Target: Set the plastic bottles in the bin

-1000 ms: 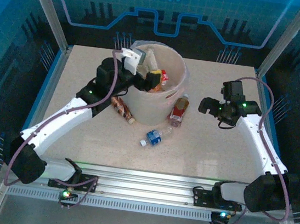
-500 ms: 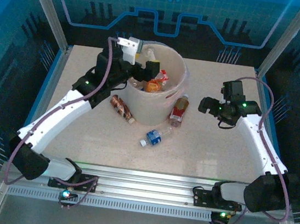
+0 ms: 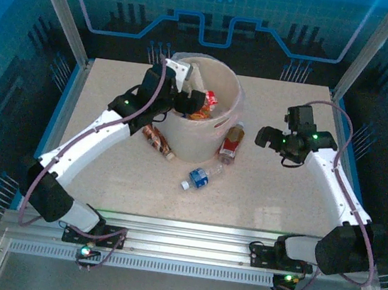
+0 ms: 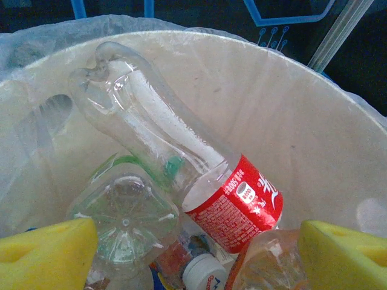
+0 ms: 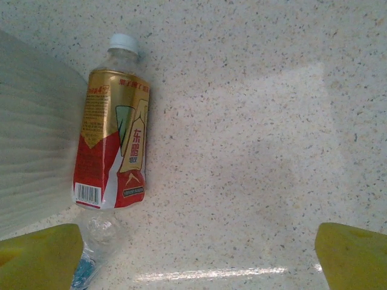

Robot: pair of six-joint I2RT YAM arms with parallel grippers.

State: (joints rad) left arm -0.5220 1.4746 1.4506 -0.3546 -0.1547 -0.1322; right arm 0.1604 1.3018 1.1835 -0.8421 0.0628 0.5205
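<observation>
While left jaws hang apart, empty, over the bin (image 3: 237, 97), right jaws, also apart, hover to the right of the red-gold bottle (image 5: 112, 142) lying on the tabletop (image 5: 254, 121) just beside the bin. Best to shift left, drop straight, straddle the label mid-body, then close.

Speckled table (image 3: 280, 199) bears the bin (image 3: 198, 143); three bottles (image 3: 231, 143) lie beside.

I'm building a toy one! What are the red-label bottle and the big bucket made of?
The red-labelled bottle looks like thin, glossy clear plastic: you see through it and light glints off it. The bin looks like smooth, matte pale plastic, probably, lined with a crinkly clear bag.
</observation>
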